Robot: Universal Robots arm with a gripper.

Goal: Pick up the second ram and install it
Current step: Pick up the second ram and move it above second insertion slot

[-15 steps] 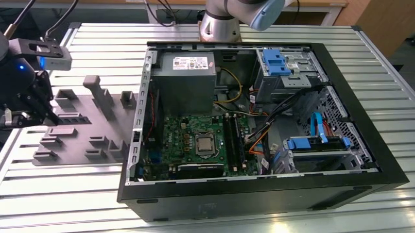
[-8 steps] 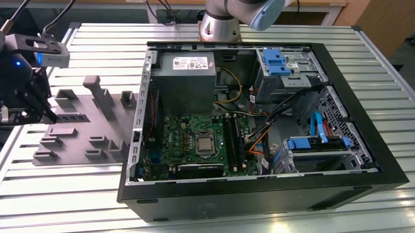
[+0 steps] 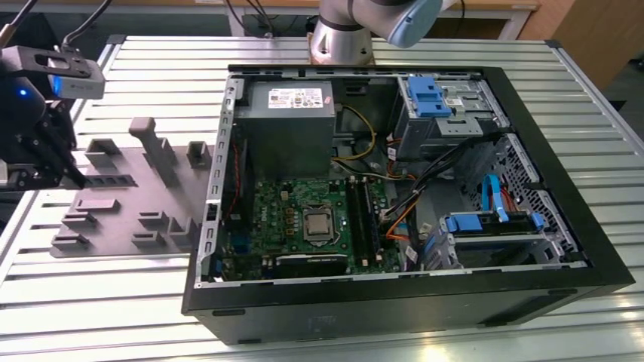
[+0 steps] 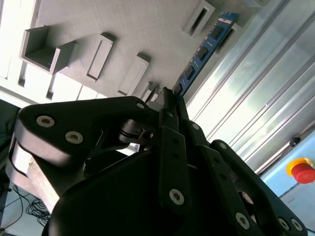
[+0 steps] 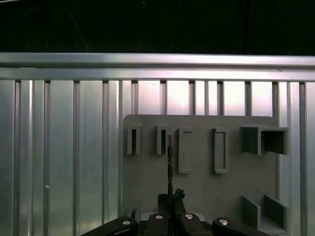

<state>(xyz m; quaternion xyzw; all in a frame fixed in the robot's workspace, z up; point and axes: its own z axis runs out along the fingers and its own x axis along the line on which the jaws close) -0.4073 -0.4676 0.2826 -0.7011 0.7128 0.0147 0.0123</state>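
Standing at the bench, biggest first. The slatted aluminium table (image 3: 131,302) carries everything. An open black PC case (image 3: 403,313) lies on its side, from centre out to 3 o'clock in the exterior view. The arm (image 3: 342,38) rises at 12 o'clock, behind the case.

The grey fixture plate (image 3: 121,207) with upright blocks lies flat on the table at 9 o'clock from the case. Touching the case wall or just beside it, can't tell which.

Inside the case, a silver power supply (image 3: 286,113) sits at 12 o'clock of the green motherboard (image 3: 286,230). The square silver processor (image 3: 319,223) is mid-board. A blue drive caddy (image 3: 433,94) is at 1 o'clock.

The gripper (image 3: 50,177) hangs over the plate's outer edge, at 9 o'clock in the exterior view, well apart from the case. Its jaws are pinched nearly together, with one end of the second ram (image 4: 202,51) clamped between them.

In the second wrist view the stick runs straight out past the fingertips. Dark chips run in a row down its blue-looking face, and its far end is near the plate's edge. In the first wrist view the second ram (image 5: 170,157) shows edge-on, a thin dark line beside a slot block. Can't tell if it is clear of the plate or seated in a slot.

A red button (image 4: 302,172) on a yellow base sits beyond the table edge.
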